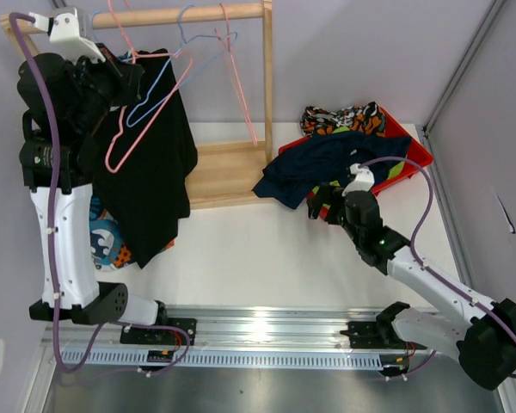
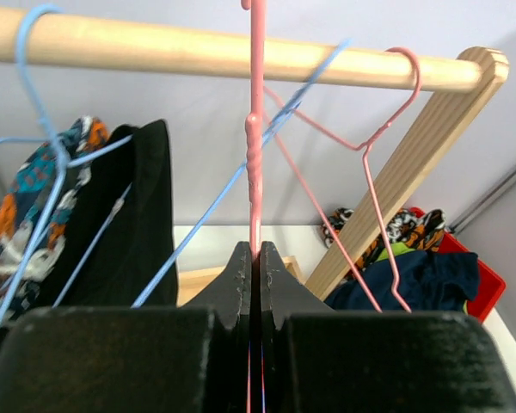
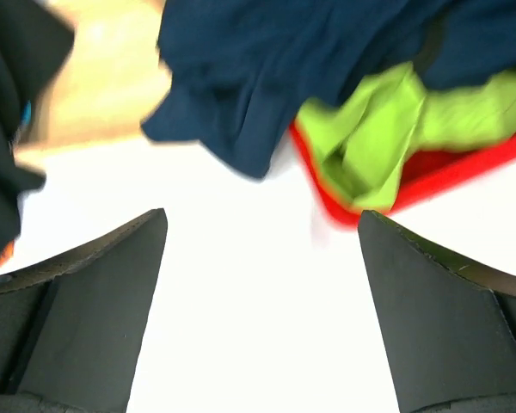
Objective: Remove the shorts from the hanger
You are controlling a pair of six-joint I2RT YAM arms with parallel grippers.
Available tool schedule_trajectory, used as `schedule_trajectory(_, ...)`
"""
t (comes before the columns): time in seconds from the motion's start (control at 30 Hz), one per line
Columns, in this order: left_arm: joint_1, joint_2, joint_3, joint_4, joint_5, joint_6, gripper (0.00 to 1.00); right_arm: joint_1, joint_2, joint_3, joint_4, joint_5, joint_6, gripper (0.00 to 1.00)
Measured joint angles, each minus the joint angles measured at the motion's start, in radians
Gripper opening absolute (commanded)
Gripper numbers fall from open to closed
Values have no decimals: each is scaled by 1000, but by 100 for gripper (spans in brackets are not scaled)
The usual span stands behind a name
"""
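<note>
My left gripper [image 2: 258,251] is shut on the wire of a pink hanger [image 2: 256,163] just below the wooden rod [image 2: 198,52]; in the top view the left gripper [image 1: 127,76] sits high at the rack's left end. Black shorts [image 1: 150,172] hang beside it on a blue hanger [image 2: 43,146], with blue-orange patterned shorts [image 1: 112,243] behind. Navy shorts [image 1: 327,163] lie draped over the red tray's edge [image 1: 417,155], next to lime green shorts [image 3: 387,129] and camouflage shorts [image 1: 344,119]. My right gripper [image 3: 262,215] is open and empty over the table, just short of the navy shorts [image 3: 284,69].
A second pink hanger [image 2: 374,146] and another blue one [image 1: 198,39] hang on the rod. The rack's wooden post [image 1: 267,77] and base [image 1: 228,172] stand between the two arms. Grey walls close in behind and at the right.
</note>
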Motion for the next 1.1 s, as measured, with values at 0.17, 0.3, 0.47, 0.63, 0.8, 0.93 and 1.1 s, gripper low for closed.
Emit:
schedule_trajectory(0.17,-41,105,68,35,23,-7,0,83,-28,-45,-32,41,13,99)
schedule_trajectory(0.3,-82,223,137,61,31,-17,0,96,-69,-61,-51,67,14,99)
schedule_trajectory(0.47,-142,325,174,78,24,-25,0,97,-124,-82,-63,94,14,99)
schedule_trajectory(0.63,-177,375,195,100,21,-32,0,97,-159,-108,-85,106,14,99)
schedule_trajectory(0.8,-193,389,204,111,3,-36,0,97,-175,-123,-101,115,14,100)
schedule_trajectory(0.93,-204,388,204,113,-4,-35,18,97,-179,-127,-105,119,14,99)
schedule_trajectory(1.1,-211,363,188,109,-13,-24,42,97,-179,-127,-105,118,14,99)
